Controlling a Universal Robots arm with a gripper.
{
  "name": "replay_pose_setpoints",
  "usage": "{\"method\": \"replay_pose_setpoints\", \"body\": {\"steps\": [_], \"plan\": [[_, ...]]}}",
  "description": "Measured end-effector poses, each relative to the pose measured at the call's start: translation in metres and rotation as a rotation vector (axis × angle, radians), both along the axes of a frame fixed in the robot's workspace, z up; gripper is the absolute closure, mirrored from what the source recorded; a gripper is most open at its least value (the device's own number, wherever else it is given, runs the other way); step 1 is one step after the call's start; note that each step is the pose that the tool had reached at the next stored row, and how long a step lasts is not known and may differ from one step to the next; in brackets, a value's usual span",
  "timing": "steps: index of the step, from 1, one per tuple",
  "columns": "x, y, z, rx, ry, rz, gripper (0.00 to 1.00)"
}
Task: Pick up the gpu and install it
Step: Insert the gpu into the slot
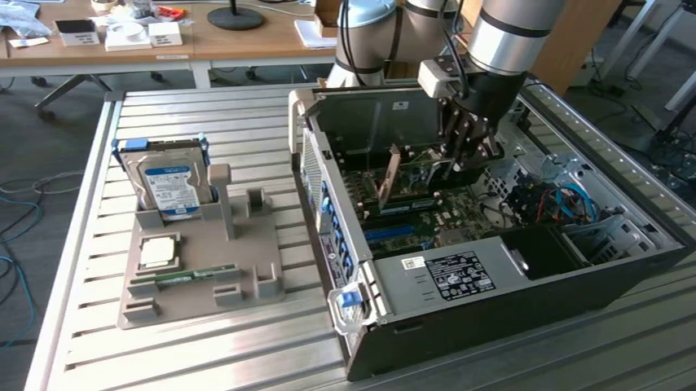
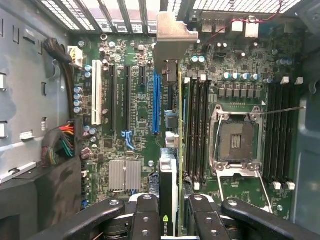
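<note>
My gripper (image 1: 470,147) reaches down into the open computer case (image 1: 522,314), shut on the gpu (image 1: 419,173). In the wrist view the gpu (image 2: 169,182) shows edge-on between my two black fingers (image 2: 147,215), so the gripper (image 2: 172,220) clamps its near end. Its pale metal bracket (image 2: 172,35) stands at the far end by the case's rear slots. The card stands upright over the motherboard, between the blue slot (image 2: 156,102) and the memory slots (image 2: 197,130). I cannot tell whether it is seated in a slot.
A grey parts holder (image 1: 244,285) lies on the slatted table at the exterior view's left, carrying a hard drive (image 1: 169,183), a processor (image 1: 160,251) and a green memory stick (image 1: 185,275). Cable bundles (image 2: 60,142) and the processor socket (image 2: 235,137) flank the card.
</note>
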State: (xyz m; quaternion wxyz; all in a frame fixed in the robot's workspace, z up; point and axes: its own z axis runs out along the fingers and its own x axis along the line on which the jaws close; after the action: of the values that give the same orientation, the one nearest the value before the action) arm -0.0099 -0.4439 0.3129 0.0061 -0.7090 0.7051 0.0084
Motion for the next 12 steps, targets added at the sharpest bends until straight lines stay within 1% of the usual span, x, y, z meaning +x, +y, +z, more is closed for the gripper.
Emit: {"method": "replay_pose_setpoints", "body": {"steps": [12], "plan": [[0.0000, 0.0000, -0.0026, 0.0005, -0.0002, 0.000, 0.73]]}}
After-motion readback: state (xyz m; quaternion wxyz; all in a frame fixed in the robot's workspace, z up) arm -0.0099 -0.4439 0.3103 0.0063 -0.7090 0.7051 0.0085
